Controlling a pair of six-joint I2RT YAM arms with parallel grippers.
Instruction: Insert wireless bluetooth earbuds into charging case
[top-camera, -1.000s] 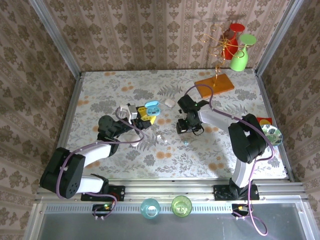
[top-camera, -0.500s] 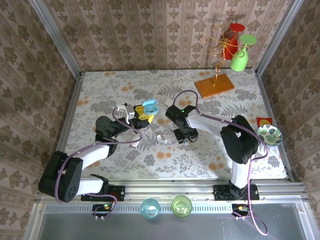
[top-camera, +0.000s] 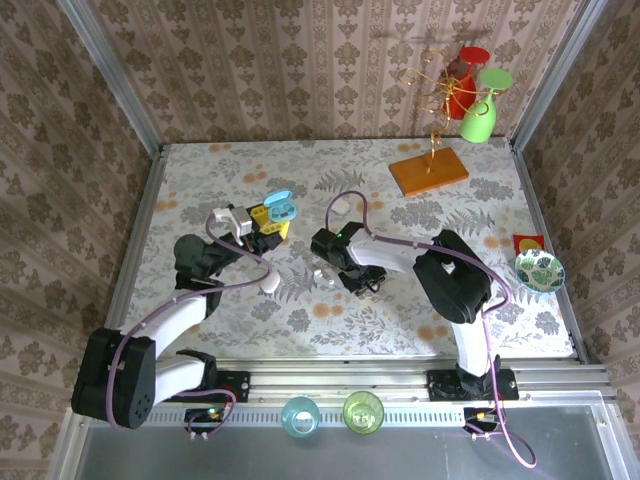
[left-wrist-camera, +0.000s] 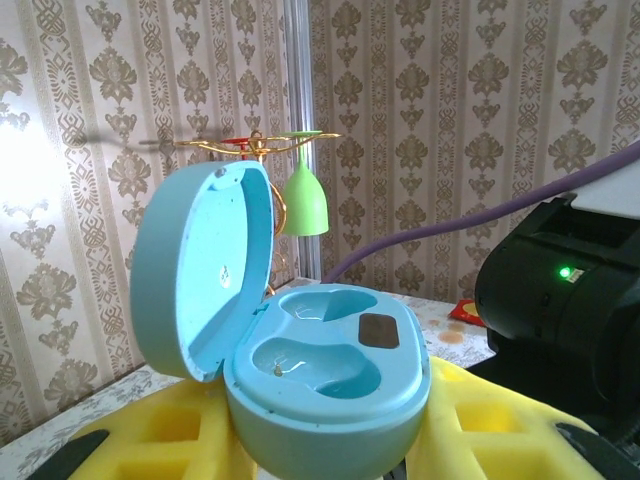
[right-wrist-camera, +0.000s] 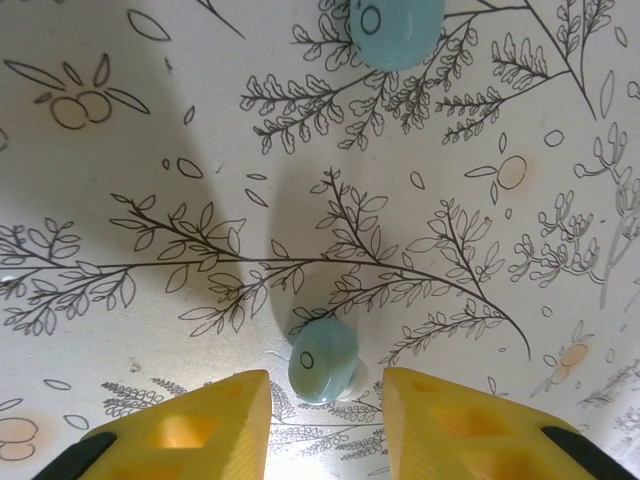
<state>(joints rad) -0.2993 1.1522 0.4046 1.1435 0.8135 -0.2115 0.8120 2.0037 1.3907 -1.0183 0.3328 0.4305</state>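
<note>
Where the right wrist camera looks straight down on the floral bench (right-wrist-camera: 120, 200), two teal earbuds are counted: an upper earbud (right-wrist-camera: 397, 28) at top centre and a lower earbud (right-wrist-camera: 323, 360) at bottom centre. The right fingers (right-wrist-camera: 245, 415), both yellow, stand apart on either side of the lower earbud, with a sliver of bench visible on each side. One teal charging case (left-wrist-camera: 330, 390), its lid raised at left and two wells showing, is clamped between the left fingers (left-wrist-camera: 170, 440) at the bottom of the frame.
</note>
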